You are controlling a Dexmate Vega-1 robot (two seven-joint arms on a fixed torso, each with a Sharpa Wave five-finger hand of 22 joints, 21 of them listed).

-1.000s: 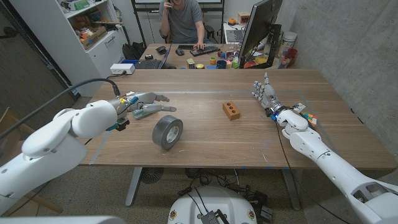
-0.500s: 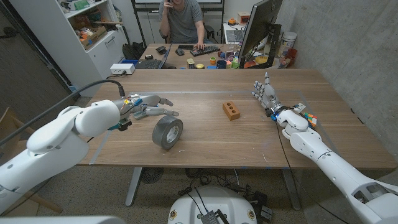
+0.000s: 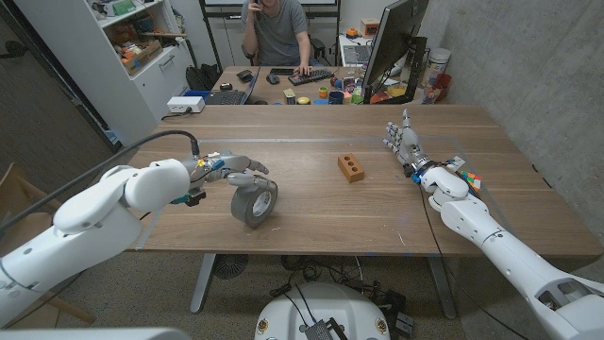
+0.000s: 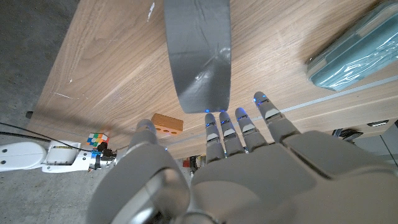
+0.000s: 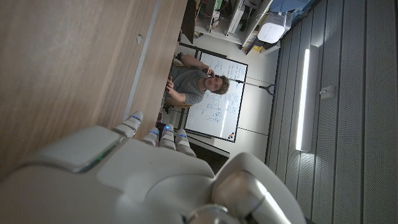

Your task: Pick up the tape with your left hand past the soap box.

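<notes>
While the grey tape [image 3: 255,201] stands on its edge on the wooden counter [image 3: 321,222], toward the robot's left, the left hand [image 3: 229,169] hovers just over the top of the roll with its fingers [image 4: 239,127] spread apart and holding nothing; the left wrist view shows the fingertips close to the roll's upper rim, though whether they touch it cannot be told. The pick-up itself appears not yet done: the roll rests on the counter, no finger is wrapped around its band or hooked through its core, and the closing and lifting look to be what is left. A small orange-brown block with holes [image 3: 351,168] lies well apart from the tape toward the counter's middle, and a clear-lidded teal box [image 4: 359,51] lies near the roll in the left wrist view; which of these the task means by the soap box cannot be told. The right hand [image 3: 406,144] stands upright at the far right side of the counter, fingers extended and holding nothing, near a coloured puzzle cube [image 3: 470,180], taking no part in the reach
</notes>
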